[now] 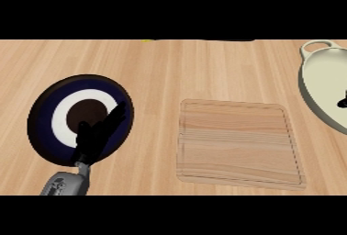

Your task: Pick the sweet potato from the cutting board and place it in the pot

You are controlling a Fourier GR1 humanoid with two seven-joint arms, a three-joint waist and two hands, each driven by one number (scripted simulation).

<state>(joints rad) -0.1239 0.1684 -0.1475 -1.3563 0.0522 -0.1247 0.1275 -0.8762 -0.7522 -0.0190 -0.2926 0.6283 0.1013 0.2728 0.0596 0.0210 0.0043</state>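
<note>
my left hand (95,135) open, fingers straight over the dark plate (47,105) | cutting board (237,142) bare pale wood | pot (322,78) cream, my right hand (342,101) barely showing there, fingers unreadable

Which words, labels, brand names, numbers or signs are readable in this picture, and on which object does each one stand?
None: no text is readable anywhere.
The plate shows only dark blue and white rings, no letters.
The cutting board, the pot and the counter bear no label.

one head view, looking steeply down on the wooden counter (156,69).
</note>
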